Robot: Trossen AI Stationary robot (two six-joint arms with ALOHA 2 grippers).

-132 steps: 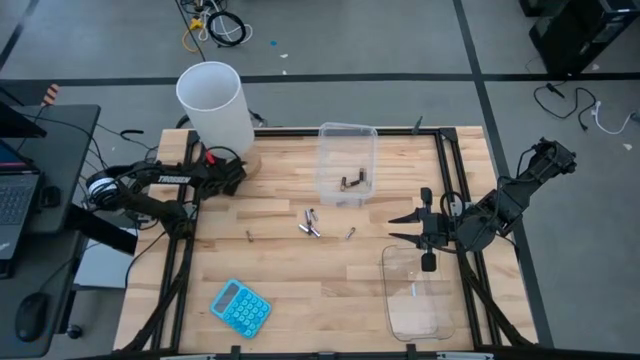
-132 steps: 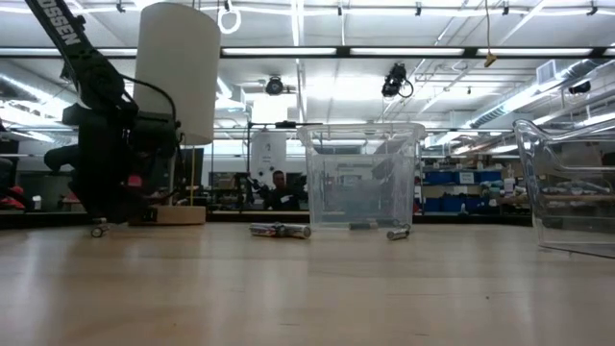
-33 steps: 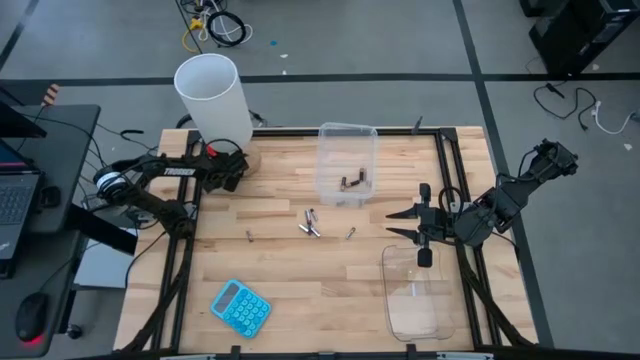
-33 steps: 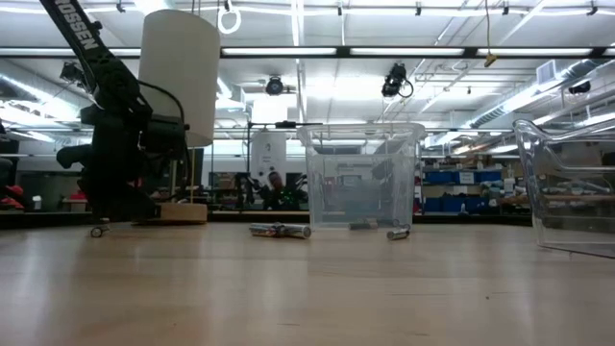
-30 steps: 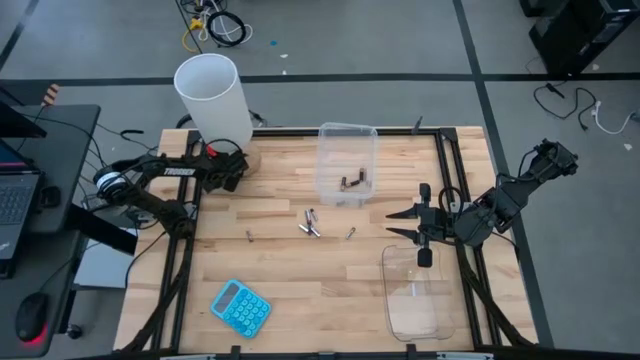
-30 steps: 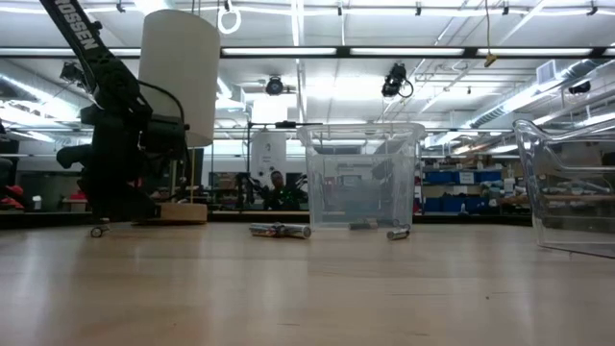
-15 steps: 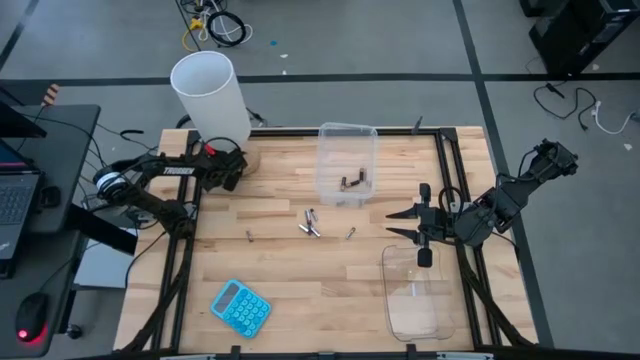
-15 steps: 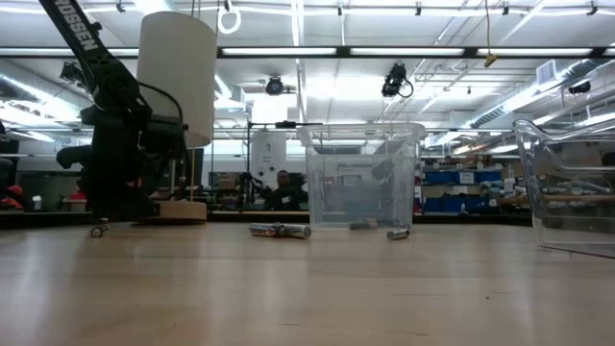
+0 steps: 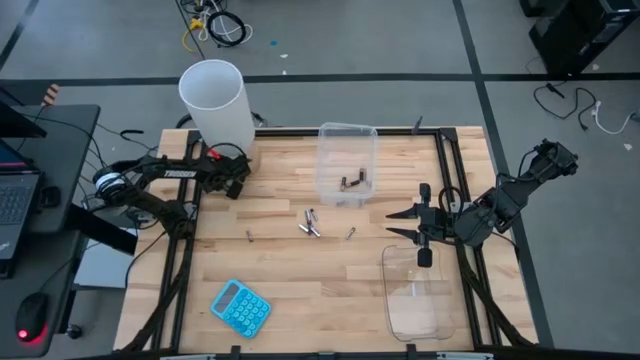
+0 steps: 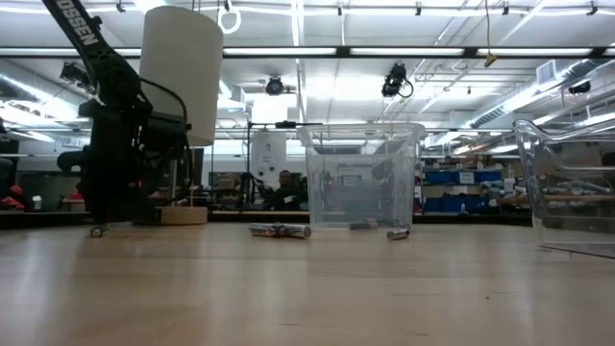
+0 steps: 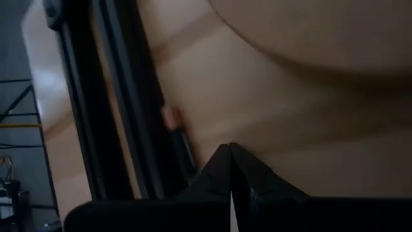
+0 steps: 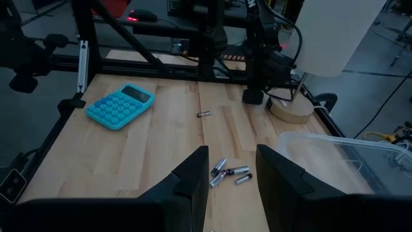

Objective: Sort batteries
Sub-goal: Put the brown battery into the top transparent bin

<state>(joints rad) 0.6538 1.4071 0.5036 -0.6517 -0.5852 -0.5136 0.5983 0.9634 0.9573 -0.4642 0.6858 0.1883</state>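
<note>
batteries (image 9: 311,224) near open right hand (image 9: 404,226)

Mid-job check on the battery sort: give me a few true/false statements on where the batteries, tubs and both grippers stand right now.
1. The right gripper holds a battery. False: its fingers are open and empty, beside the near tub.
2. Some batteries already lie in the far tub. True: dark cells show inside it.
3. The left gripper is shut. True: its fingers meet, at the table's left edge beside the white cylinder.
4. All loose batteries have been cleared from the table. False: a cluster and single cells lie on the wood.
5. The blue calculator sits inside a tub. False: it lies on the bare wood.
</note>
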